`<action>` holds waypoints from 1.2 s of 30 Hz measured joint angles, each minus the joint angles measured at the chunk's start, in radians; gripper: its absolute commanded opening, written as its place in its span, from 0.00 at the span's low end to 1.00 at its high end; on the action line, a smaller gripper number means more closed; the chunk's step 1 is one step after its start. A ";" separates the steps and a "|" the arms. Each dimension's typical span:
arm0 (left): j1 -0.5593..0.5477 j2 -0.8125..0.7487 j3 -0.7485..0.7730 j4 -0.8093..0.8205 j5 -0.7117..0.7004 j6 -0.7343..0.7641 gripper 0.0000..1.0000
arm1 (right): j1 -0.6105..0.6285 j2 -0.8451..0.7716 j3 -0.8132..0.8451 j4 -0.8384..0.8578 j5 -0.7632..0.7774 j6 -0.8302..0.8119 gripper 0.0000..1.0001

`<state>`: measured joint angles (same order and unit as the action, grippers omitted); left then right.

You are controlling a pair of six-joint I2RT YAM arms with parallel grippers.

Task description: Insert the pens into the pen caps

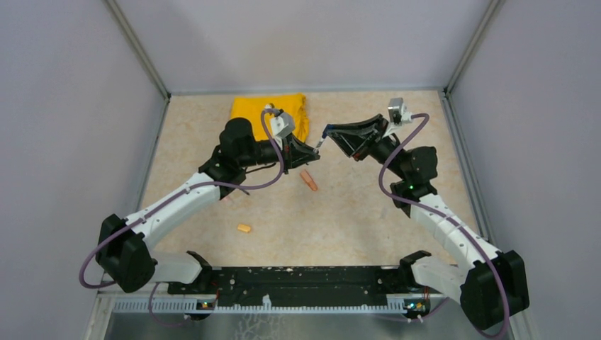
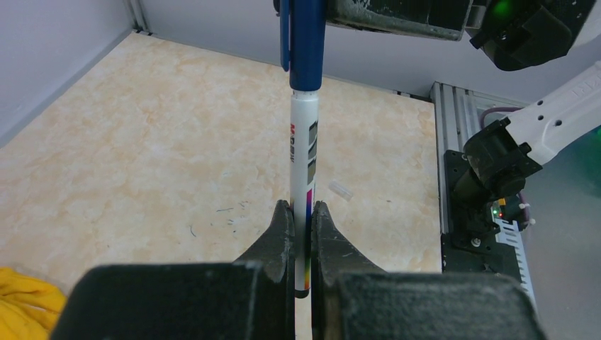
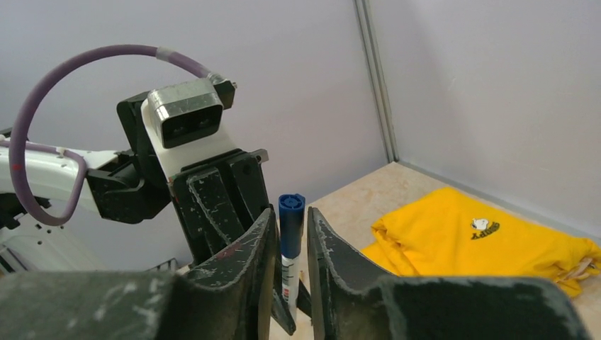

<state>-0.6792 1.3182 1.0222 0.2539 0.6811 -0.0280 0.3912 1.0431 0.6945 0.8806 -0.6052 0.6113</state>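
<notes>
- Our left arm and right arm wear white shells between bulky black joints.
- A purple cable runs along each.
- A silver camera block sits on a white wrist mount.
- Our right gripper has black fingers, scratched pale.
- A green light glows on our right arm.

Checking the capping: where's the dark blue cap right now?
Top view: mid-air over the table, centre. The dark blue cap sits on the white pen held by the left claw, flanked by the right claw's fingers.
</notes>
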 measured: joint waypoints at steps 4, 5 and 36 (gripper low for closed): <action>0.000 -0.002 0.000 0.000 -0.005 0.000 0.00 | 0.000 -0.005 0.000 -0.028 0.002 -0.017 0.42; 0.000 -0.003 0.000 0.000 -0.005 0.000 0.00 | 0.000 -0.009 0.000 -0.040 0.004 -0.023 0.45; 0.000 0.020 0.005 -0.018 -0.008 0.000 0.00 | 0.071 0.010 0.397 -0.762 0.267 -0.098 0.46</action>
<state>-0.6792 1.3384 1.0271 0.2356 0.6731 -0.0277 0.4622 1.0531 1.0920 0.1184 -0.3382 0.5129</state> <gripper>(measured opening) 0.043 0.482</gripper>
